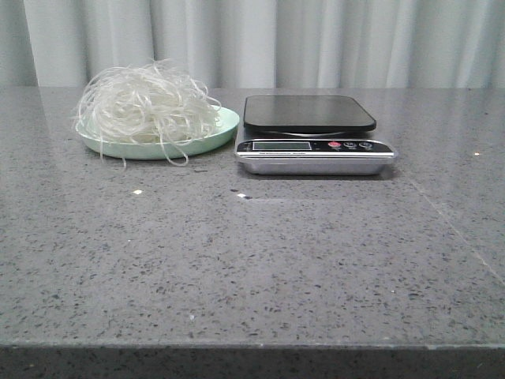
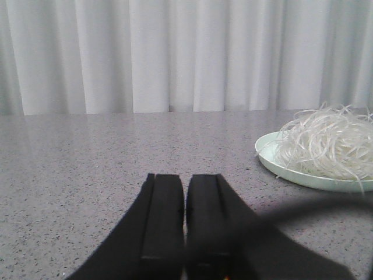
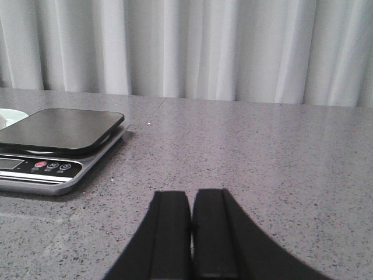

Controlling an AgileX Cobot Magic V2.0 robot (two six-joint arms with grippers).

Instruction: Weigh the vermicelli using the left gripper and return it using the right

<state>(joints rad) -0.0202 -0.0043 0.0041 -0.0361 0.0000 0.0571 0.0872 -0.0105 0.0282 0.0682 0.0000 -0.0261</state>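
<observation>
Resting heaped on plate (image 1: pixel 225 126) beside bare scale (image 1: pixel 309 113): vermicelli (image 1: pixel 146 103); fits unweighed or returned. Left gripper (image 2: pixel 185 233), right gripper (image 3: pixel 192 233): fingers pressed together, holding nothing.

My fingers (image 2: pixel 166 216) are matte black. The table (image 1: pixel 252 260) is grey, speckled dark and white. The vermicelli (image 1: pixel 146 106) is translucent white on a pale mint plate (image 1: pixel 225 126). The scale (image 1: pixel 312 134) is silver with a black top and one red button.
</observation>
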